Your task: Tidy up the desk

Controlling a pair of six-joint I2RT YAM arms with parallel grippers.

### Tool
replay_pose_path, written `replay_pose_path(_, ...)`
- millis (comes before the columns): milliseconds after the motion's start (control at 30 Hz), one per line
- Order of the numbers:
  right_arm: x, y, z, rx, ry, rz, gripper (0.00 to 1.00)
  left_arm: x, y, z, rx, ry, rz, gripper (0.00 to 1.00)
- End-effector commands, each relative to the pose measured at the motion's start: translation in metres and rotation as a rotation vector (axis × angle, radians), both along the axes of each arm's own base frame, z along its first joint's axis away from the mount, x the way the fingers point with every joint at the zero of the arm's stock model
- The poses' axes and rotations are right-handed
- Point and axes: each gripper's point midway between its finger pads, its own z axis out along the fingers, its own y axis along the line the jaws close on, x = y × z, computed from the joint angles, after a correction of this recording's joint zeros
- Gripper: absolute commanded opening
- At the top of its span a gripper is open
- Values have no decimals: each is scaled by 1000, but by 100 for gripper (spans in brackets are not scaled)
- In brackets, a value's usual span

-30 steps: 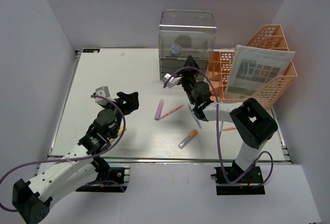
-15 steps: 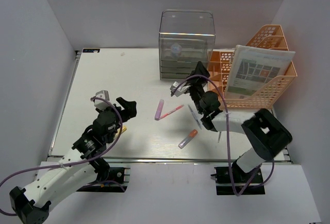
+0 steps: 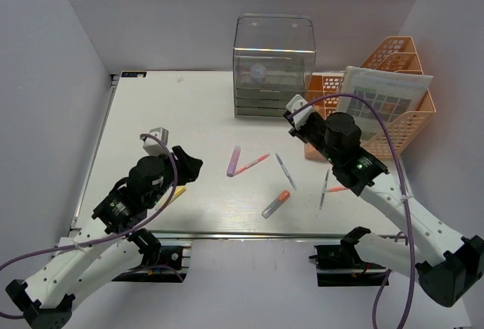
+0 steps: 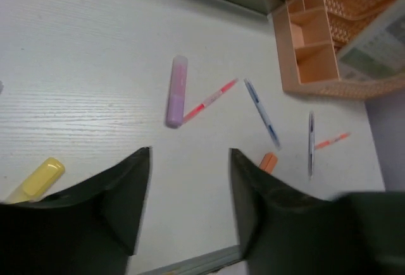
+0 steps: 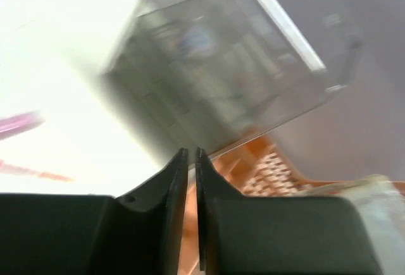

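Desk [image 3: 151, 110]: flat, white, filling the middle of the top view, with a rail [image 3: 249, 232] along the near edge, just ahead of both arm bases. Probably stiff, heavy and fixed, so not to be gripped or shifted, only cleared. Looks smooth, so likely to let round pens roll or skid under a nudge. Long axis left to right across the top view, short axis running from the arms to the back wall.

Scattered mid-desk: a purple highlighter [image 3: 234, 160] seemingly touching the end of a pink pen [image 3: 252, 164], a blue pen [image 3: 285, 171] near them, an orange-capped marker [image 3: 276, 203] closer to the rail, a thin pen [image 3: 324, 187] to the right. Best pinched across the barrel at mid-length. By the left arm, a yellow highlighter [image 4: 35, 180].

At the back, a drawer box [image 3: 274, 64]; right of it, an orange rack [image 3: 393, 48] holding a printed sheet [image 3: 382, 106].

Left gripper [image 4: 190, 161]: spread wide, empty, above the desk near the yellow highlighter. Right gripper [image 5: 190, 161]: pinched together, nothing between, raised and facing the box.
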Motion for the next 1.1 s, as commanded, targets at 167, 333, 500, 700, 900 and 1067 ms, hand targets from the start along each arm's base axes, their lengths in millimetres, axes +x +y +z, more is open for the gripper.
replay_pose_path(167,-70,-3,-80,24,404,201,0,-7,-66,-20,-151,65,-260,13)
replay_pose_path(333,-72,-20,-105,65,441,132,69,22,-97,1,-365,-63,-257,13)
replay_pose_path(500,-64,-32,-116,153,517,32,64,69,-114,-20,-512,-55,-119,33)
replay_pose_path(700,-61,-33,-111,259,582,12,5,123,-164,-42,-561,1,-105,58)
replay_pose_path(900,-57,-39,-98,334,570,4,0,182,-189,-28,-732,-86,-19,62)
replay_pose_path(1067,-54,-45,-95,356,555,-5,13,227,-219,-59,-770,-72,25,47)
